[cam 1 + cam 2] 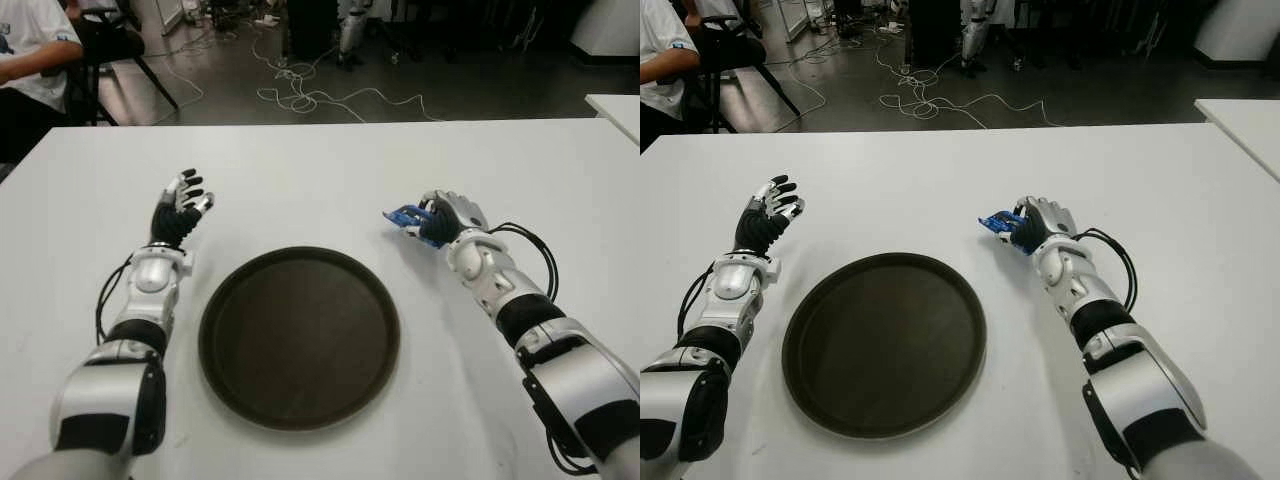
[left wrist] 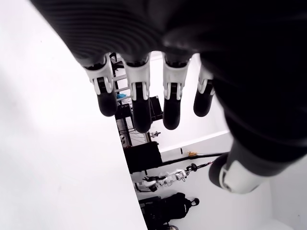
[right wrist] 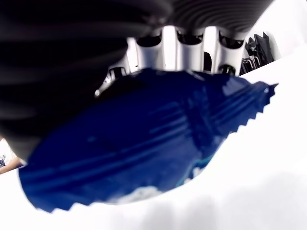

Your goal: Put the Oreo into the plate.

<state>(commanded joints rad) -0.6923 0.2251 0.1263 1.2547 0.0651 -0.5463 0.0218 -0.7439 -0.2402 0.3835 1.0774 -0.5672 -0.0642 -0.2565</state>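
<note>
A blue Oreo packet [image 1: 405, 216] is held in my right hand [image 1: 440, 218], to the right of the plate and a little beyond its far rim. In the right wrist view the packet [image 3: 144, 139] fills the palm, with the fingers [image 3: 184, 48] curled over it, just above the white table. The round dark brown plate [image 1: 299, 335] lies in the middle near me, with nothing in it. My left hand [image 1: 180, 208] shows to the left of the plate, fingers [image 2: 139, 103] relaxed and holding nothing.
The white table [image 1: 320, 170] stretches far beyond the plate. A person [image 1: 30, 60] sits at the far left corner. Cables [image 1: 300, 90] lie on the floor behind. A second white table edge [image 1: 615, 105] shows at the far right.
</note>
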